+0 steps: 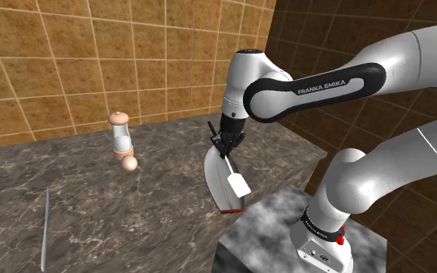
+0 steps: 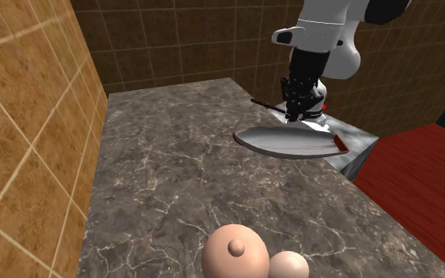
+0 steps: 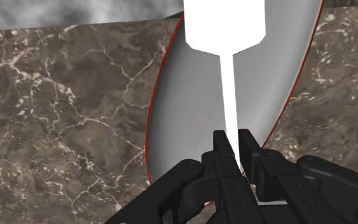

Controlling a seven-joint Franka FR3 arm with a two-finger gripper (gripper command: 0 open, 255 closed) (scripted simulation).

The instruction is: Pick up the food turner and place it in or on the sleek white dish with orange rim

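Room: brown tiled walls (image 1: 53, 62) stood behind a dark, veined marble counter (image 1: 131, 209).
Far left: a thin grey rod (image 1: 46, 229) showed on the counter, near the shoulder view's bottom edge.
Left of middle: a white cylinder with tan rounded ends (image 1: 121, 141) stood near the wall, well apart from the dish.
Gripper: the all-black gripper (image 3: 233, 143) had its 2 fingers clamped on the thin shaft of the flat white food turner (image 3: 225, 38).
Turner: it was held over the long white dish with orange-red rim (image 1: 218, 174), blade toward the stand. Whether it touched the dish could not be told.
Dish: it sat near the counter's edge, just beside the grey marbled box stand (image 1: 279, 233).
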